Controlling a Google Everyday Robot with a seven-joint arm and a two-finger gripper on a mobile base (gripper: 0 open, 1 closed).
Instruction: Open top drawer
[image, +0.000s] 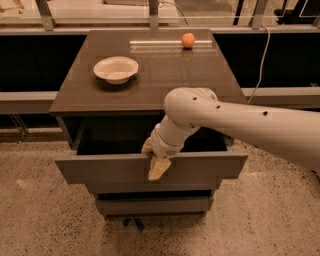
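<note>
Nearest is the speckled floor; on it stands a dark grey-brown cabinet. Low on the cabinet a narrower drawer front shows, closed and flush. Above it is the top drawer; it is open and stands out toward the camera, its plain flat front well forward of the cabinet body, and the inside of the box behind it lies in shadow.

The claw sits at the middle of the upper edge of this front. One cream-coloured finger hangs down on the outer face, the other is behind the edge on the inner side; so the claw is wide open astride the front panel. The white arm comes in from the right side, bends at a round joint above the drawer and goes down to the claw.

Behind is the flat top of the bench; a white bowl stands on its left part; an orange ball lies near its far edge, well apart from the bowl. A thin cable hangs down at the far right.
</note>
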